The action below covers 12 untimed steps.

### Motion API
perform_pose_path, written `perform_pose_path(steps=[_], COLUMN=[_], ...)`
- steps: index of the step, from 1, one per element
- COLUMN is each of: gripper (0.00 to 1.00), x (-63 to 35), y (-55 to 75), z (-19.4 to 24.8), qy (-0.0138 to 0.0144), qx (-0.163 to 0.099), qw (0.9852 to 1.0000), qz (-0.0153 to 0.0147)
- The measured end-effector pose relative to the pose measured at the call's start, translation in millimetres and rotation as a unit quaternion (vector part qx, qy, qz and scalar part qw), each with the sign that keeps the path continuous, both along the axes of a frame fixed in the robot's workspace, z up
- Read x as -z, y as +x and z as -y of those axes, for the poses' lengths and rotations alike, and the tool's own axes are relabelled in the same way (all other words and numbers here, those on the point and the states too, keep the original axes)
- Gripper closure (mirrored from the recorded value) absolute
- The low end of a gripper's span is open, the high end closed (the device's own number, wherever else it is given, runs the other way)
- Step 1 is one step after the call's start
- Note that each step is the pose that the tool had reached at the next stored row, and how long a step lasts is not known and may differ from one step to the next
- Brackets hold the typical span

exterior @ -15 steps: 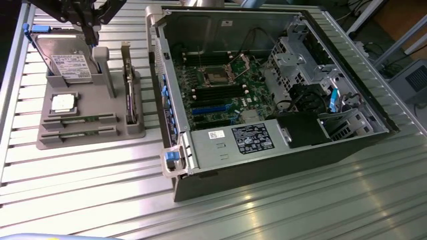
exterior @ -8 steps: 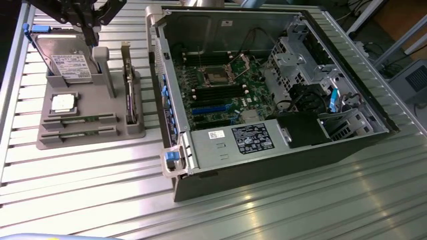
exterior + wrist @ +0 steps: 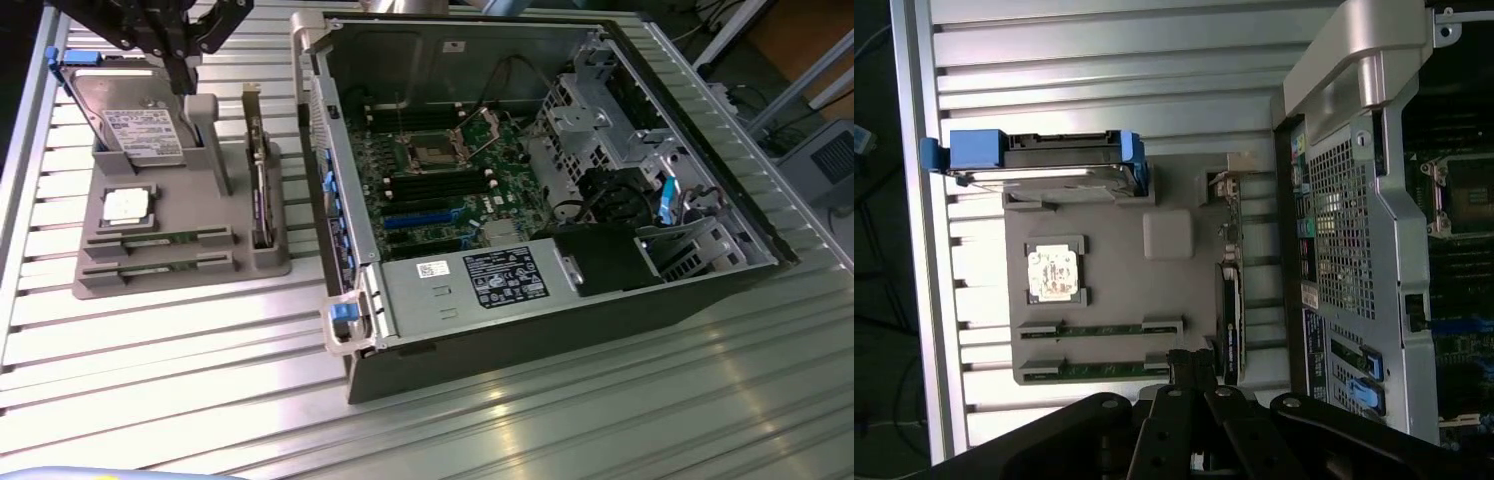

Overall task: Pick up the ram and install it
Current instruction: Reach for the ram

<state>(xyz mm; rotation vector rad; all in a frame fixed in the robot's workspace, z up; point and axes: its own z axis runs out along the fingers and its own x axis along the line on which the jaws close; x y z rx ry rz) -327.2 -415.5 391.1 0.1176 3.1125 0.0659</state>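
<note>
Room above ram (image 3: 158, 240), upright hard drive (image 3: 134, 120), card (image 3: 262, 195) (on edge) standing near

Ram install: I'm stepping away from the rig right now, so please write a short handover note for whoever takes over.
End effector: shut, holding nothing, over the gray holder.
Ram: first ram stick and second ram stick stand on edge in the holder's slots.
Computer case: open, motherboard exposed.
Done: nothing yet.
Left: pick-up and installation.
</note>
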Motion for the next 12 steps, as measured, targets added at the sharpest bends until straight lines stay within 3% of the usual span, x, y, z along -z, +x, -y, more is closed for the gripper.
perform_pose_path(steps=[12], gripper=[0.9], x=[0.0], y=[0.0], z=[4.0], qy=[0.0], qx=[0.0], qw=[1.0], qz=[0.0])
